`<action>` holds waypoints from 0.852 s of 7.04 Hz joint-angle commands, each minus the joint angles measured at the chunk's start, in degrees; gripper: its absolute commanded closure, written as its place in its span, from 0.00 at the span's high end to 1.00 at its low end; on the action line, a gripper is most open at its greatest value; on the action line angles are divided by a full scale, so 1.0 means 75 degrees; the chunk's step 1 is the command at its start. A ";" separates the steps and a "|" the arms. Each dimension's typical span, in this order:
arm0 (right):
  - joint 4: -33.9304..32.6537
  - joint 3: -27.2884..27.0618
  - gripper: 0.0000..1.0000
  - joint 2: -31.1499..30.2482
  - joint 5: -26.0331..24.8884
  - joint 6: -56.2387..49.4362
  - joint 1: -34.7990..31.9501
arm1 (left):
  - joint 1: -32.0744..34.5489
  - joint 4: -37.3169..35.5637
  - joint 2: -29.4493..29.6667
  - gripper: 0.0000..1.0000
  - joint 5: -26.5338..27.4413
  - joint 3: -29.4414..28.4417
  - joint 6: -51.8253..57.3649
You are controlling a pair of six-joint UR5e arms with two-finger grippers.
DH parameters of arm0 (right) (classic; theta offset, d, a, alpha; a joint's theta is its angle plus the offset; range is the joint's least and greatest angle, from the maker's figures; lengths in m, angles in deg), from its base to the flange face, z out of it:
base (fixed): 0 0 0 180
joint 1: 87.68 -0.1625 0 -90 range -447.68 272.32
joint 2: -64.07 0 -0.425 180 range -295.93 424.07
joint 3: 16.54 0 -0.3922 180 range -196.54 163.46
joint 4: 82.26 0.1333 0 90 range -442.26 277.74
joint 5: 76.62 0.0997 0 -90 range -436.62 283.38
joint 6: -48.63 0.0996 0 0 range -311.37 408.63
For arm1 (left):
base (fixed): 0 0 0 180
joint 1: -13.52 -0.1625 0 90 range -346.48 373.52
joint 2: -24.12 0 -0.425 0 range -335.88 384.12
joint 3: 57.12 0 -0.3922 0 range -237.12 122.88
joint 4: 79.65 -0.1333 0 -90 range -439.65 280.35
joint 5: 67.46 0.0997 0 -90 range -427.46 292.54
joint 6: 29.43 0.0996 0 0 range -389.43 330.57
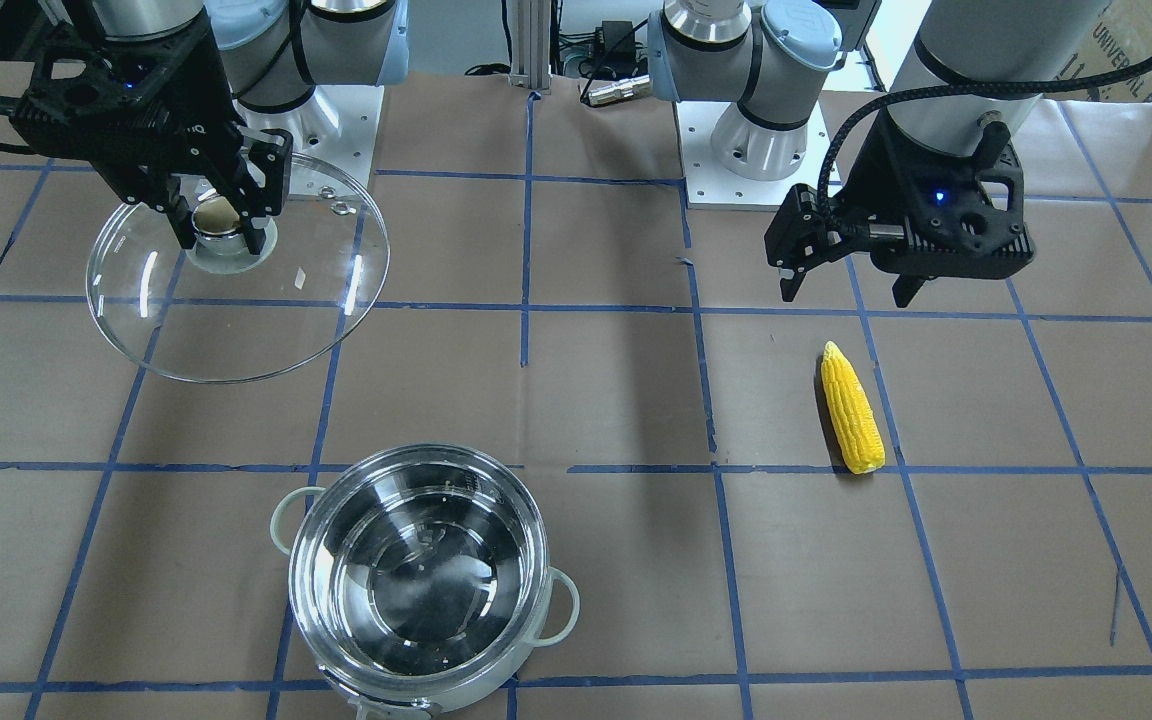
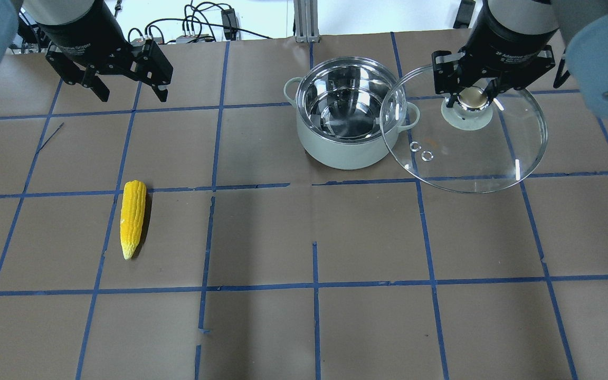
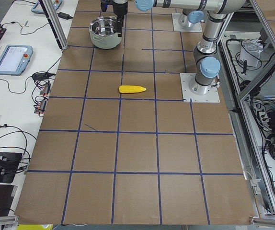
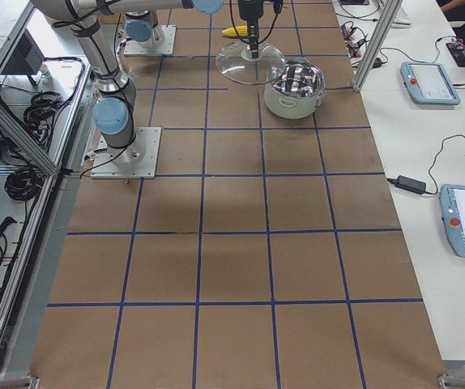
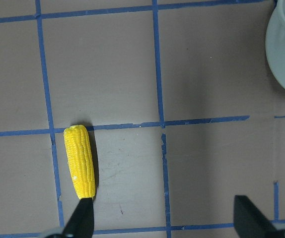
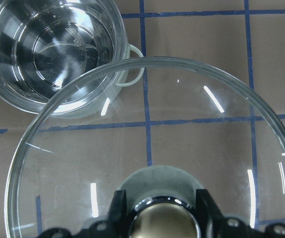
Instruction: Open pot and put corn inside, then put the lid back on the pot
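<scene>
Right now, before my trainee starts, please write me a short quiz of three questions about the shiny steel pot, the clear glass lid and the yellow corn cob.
1. Fill in: the left gripper is ___ (open or shut).
2. True or false: the shiny stainless-steel pot is empty, and the tapered yellow corn cob lies on the brown table.
3. Choose: the round clear glass lid is A) on the pot, B) left alone on the table, C) held at its knob by the right gripper.
Key: 1 open; 2 true; 3 C.
</scene>
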 commanded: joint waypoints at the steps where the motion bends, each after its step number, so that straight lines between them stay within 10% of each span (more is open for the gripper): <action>1: -0.0016 -0.0056 0.17 0.0011 0.0032 -0.0036 -0.0001 | -0.0001 0.0005 0.0015 1.00 -0.0001 0.0007 0.0009; 6: -0.0004 -0.0056 0.17 -0.0012 0.0044 -0.0048 0.0011 | -0.0095 0.0005 -0.0114 1.00 -0.0012 -0.0028 0.0020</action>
